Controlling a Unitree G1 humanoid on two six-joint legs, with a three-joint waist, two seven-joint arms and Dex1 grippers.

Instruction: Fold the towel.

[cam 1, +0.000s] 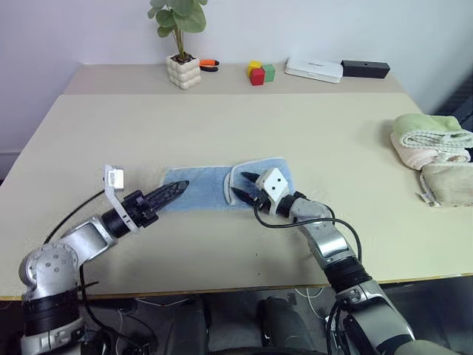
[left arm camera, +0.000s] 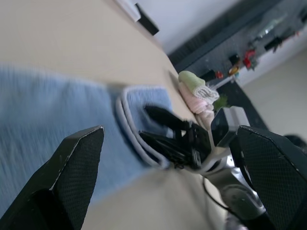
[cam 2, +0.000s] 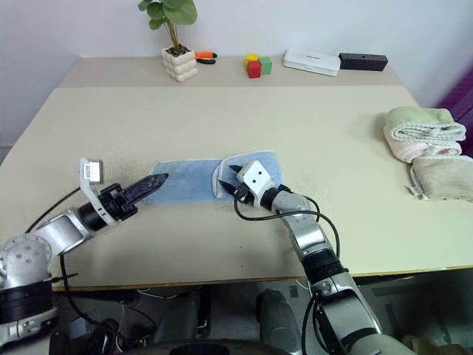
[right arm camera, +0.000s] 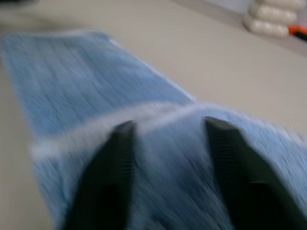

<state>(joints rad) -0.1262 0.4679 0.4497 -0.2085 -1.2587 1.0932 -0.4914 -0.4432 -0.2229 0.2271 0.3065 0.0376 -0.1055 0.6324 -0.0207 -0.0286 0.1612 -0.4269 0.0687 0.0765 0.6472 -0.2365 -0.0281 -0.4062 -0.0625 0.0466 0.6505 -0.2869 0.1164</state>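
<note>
Lengthwise, the towel (cam 1: 214, 185) runs left-right across the bench (cam 1: 222, 126), its right end folded over. Right gripper (cam 1: 247, 189) sits at that fold, jaws parted and empty. Left gripper (cam 1: 171, 192), jaws wide, hovers by the flat left end.

Two silver-grey jointed arms with black wrist sections, looped black cables, white boxy wrist cameras, each ending in a gripper (cam 1: 168, 194) (cam 1: 246, 187) of two textured black tapered fingers.

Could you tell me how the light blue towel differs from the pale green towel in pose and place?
The light blue towel lies flat near the table's middle with one end folded over; the pale green towel sits bundled on a stack at the right side. The left gripper and right gripper flank the blue one; the green one stands apart. Both rest on the table.
</note>
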